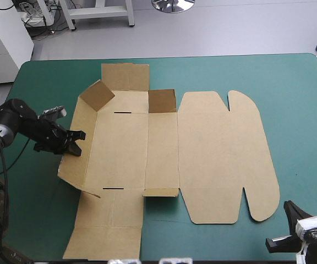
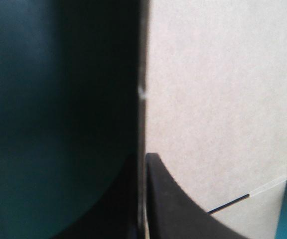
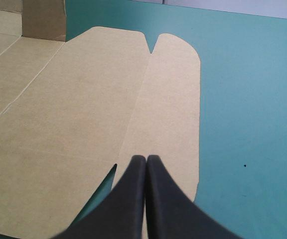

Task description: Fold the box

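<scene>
Table [image 1: 290, 82], teal-green cover: the brown box [image 1: 120, 154] is laid over the left and middle, reaching the near edge.

Lid panel [image 1: 224, 159], on the right with rounded ears, is lying flat and untouched. Near-left panel [image 1: 109, 225] is also flat.

Left wall [image 1: 75, 151] is raised off the cover, tilted, not yet tucked. Far-left corner flap [image 1: 98, 94] is lifted at an angle. Two small flaps are stood up, one far [image 1: 162, 100], one near [image 1: 161, 192].

Left gripper [image 1: 73, 142] is clamped on the left wall's edge. In the wrist view the black fingers [image 2: 183, 209] are all but closed with the board between them.

Right gripper [image 3: 146, 158] is parked near the near-right corner, well apart from the wall work. Its fingers are pressed together in a point beside the lid's ear, with nothing held.

Progress is judged early: one wall is partly up. Left to do: the remaining walls are to be raised, and the flaps folded in and tucked.
</scene>
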